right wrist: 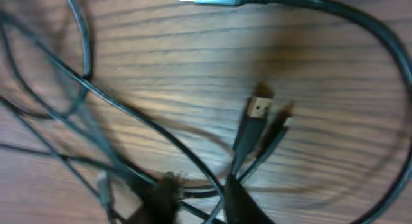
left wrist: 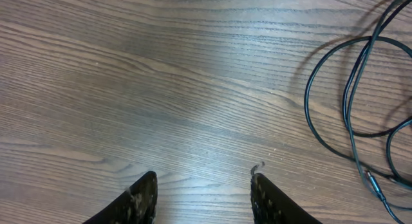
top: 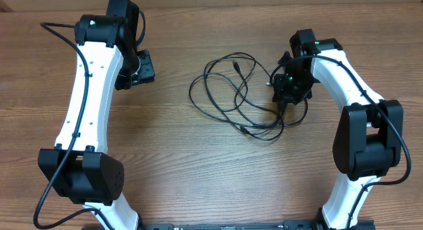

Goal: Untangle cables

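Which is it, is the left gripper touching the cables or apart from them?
Apart. The left wrist view shows the left gripper over bare wood, with the cables lying off to one side.

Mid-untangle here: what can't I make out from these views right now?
Right wrist view: blur; whether the right gripper grips the cables is unclear.
Overhead: that gripper's body hides the strands under it.
Left wrist view: the frame's right edge cuts the loops off.
Overhead: plug ends too small to identify.
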### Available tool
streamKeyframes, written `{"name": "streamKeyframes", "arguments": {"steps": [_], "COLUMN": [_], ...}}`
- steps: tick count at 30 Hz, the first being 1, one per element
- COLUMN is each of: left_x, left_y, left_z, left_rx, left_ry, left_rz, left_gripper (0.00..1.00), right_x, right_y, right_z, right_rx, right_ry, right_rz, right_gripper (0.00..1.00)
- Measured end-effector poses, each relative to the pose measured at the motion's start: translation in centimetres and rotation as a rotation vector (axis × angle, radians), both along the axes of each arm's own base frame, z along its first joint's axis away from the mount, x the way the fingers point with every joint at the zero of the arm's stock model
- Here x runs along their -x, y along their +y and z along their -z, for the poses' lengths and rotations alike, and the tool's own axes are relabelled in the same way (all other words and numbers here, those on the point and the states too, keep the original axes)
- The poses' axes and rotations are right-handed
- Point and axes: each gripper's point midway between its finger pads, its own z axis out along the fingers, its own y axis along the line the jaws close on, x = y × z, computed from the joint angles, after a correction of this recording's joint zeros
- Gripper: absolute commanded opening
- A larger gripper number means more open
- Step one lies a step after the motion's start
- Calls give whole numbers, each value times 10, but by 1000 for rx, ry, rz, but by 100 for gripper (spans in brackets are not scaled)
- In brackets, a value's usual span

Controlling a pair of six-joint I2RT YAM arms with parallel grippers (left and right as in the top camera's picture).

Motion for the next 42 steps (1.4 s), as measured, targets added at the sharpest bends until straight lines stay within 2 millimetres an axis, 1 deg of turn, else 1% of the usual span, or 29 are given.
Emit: {"name": "streamKeyframes", "arguments": {"steps": [4,6,8,10,12,14,17,21,22,25,27,29,31,34,36,37,38,40,42], "left_x": [0,0,-2,-2,-3,-3,-3,-3,-3,-3,-3,-3,-3,-4,-4,-4,-4,-4,-4], "left_y": [0,0,0,0,0,0,0,0,0,0,0,0,0,0,0,0,0,0,0], "left_z": [0,0,0,0,0,0,0,0,0,-1,-1,-1,-1,-1,-1,-1,-1,-1,-1], "left_rx": [0,0,1,1,1,2,2,2,2,2,2,2,2,2,2,2,2,2,2], "left_ry": [0,-1,-7,-10,-11,-11,-11,-11,-12,-14,-14,-14,-14,-15,-15,-15,-15,-15,-15], "left_rz": [0,0,0,-1,0,0,0,0,0,0,0,0,0,-1,0,0,0,0,0], "left_gripper": [49,50,52,52,52,53,55,55,55,55,55,55,56,56,56,56,56,56,56], "right_x": [4,9,19,24,18,4,-16,-34,-37,-41,-45,-51,-61,-75,-80,-81,-81,-72,-54], "right_y": [11,22,40,58,76,88,98,101,100,96,91,81,65,25,-10,-35,-55,-113,-169], "right_z": [-4,-8,-20,-38,-67,-98,-151,-217,-239,-274,-292,-303,-309,-315,-319,-323,-326,-333,-336], "right_rx": [-68,-138,-264,-399,-537,-637,-719,-728,-710,-663,-609,-524,-416,-237,-144,-97,-64,11,72], "right_ry": [19,33,59,61,8,-83,-247,-461,-528,-632,-691,-731,-755,-778,-788,-794,-796,-795,-778], "right_rz": [-1,-25,-80,-133,-189,-238,-312,-396,-412,-424,-410,-362,-271,-62,99,200,278,494,696], "right_gripper": [4,4,4,4,4,4,4,4,4,4,4,4,4,4,4,3,4,4,4]}}
